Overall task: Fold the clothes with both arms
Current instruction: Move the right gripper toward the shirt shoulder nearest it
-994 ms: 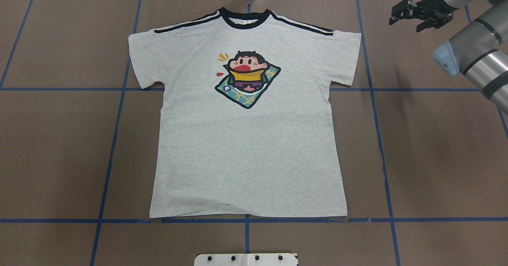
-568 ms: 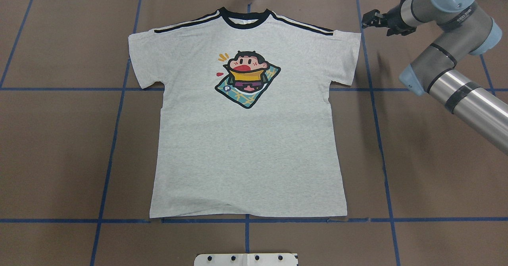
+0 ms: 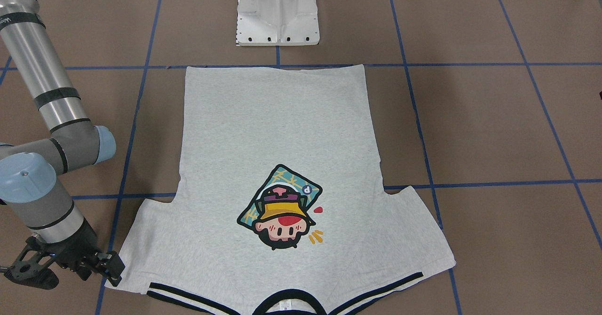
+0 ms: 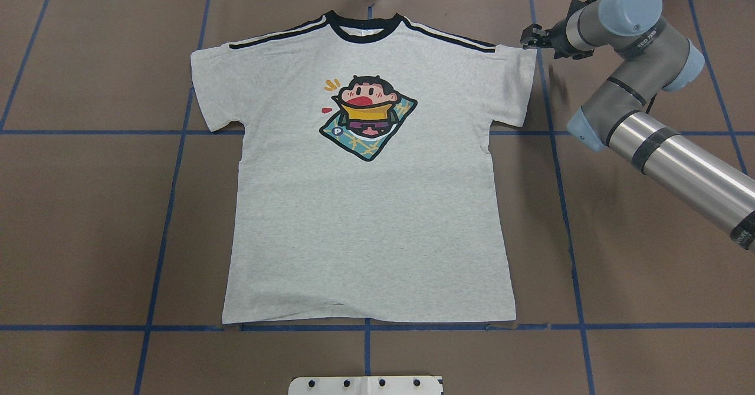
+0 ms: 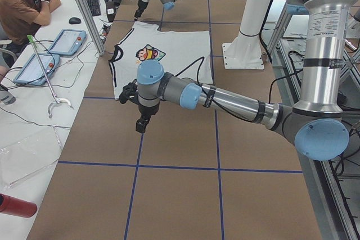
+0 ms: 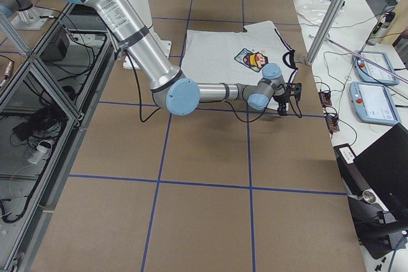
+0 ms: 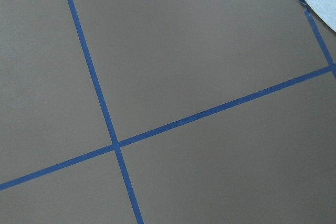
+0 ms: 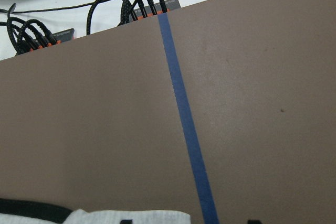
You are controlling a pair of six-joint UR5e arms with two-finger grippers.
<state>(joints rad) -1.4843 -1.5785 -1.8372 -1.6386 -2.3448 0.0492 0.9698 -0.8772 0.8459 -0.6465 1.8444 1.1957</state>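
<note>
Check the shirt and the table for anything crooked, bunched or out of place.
Nothing stands out. The T-shirt lies flat and face up, both sleeves spread, its hem running along a blue tape line with only a faint ripple. The right gripper, jaws open, sits just off the outer corner of one sleeve.

The T-shirt (image 4: 365, 224) is light heather grey, with a black neckband (image 4: 364, 29), black-and-white striped shoulder trim (image 4: 454, 38) and a print (image 4: 367, 118) in yellow, red, teal and black. The desk (image 4: 88, 218) is brown, crossed by blue tape lines (image 4: 88, 327). The right arm (image 4: 666, 153) is silver with grey joints and light-blue caps; the right tool (image 4: 528, 36) is black.
</note>
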